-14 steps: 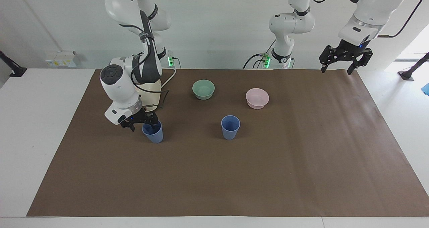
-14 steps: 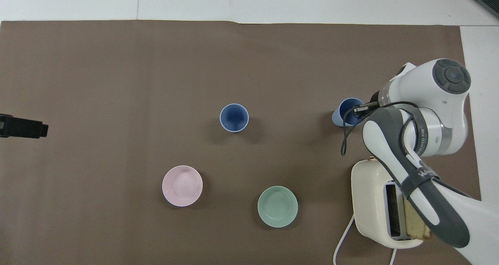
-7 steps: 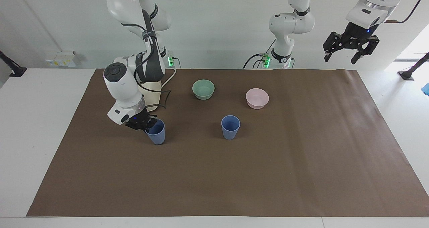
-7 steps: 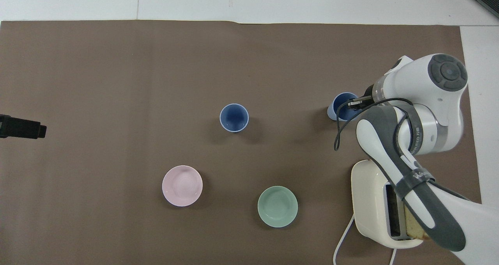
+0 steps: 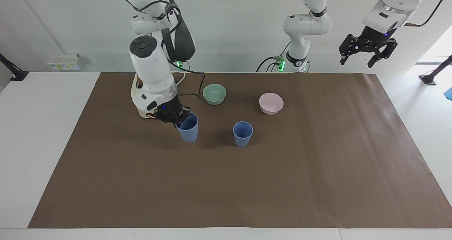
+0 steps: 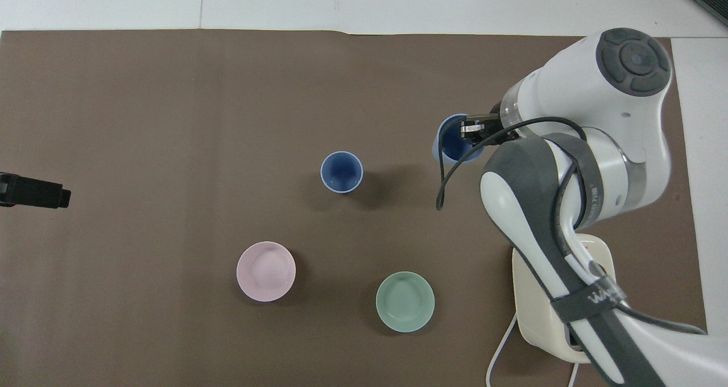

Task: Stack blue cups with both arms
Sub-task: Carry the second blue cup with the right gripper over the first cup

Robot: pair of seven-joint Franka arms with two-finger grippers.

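One blue cup [image 5: 243, 134] stands upright on the brown mat near the table's middle; it also shows in the overhead view [image 6: 341, 172]. My right gripper [image 5: 179, 123] is shut on the rim of the other blue cup [image 5: 189, 130] and holds it slightly tilted well above the mat, beside the standing cup toward the right arm's end. In the overhead view one finger of the right gripper [image 6: 474, 131] sits inside the held cup [image 6: 448, 147]. My left gripper [image 5: 356, 61] is open and empty, raised high over the left arm's end of the table; its tip shows in the overhead view [image 6: 34, 189].
A green bowl [image 5: 214, 94] and a pink bowl [image 5: 271, 103] sit nearer to the robots than the cups. A cream toaster [image 5: 138, 98] stands under the right arm, with its cable [image 6: 500, 353] trailing toward the robots. The brown mat [image 5: 247, 190] covers the table.
My right gripper has lifted its blue cup and carried it toward the standing cup and the table's middle. The left gripper has held nearly still.
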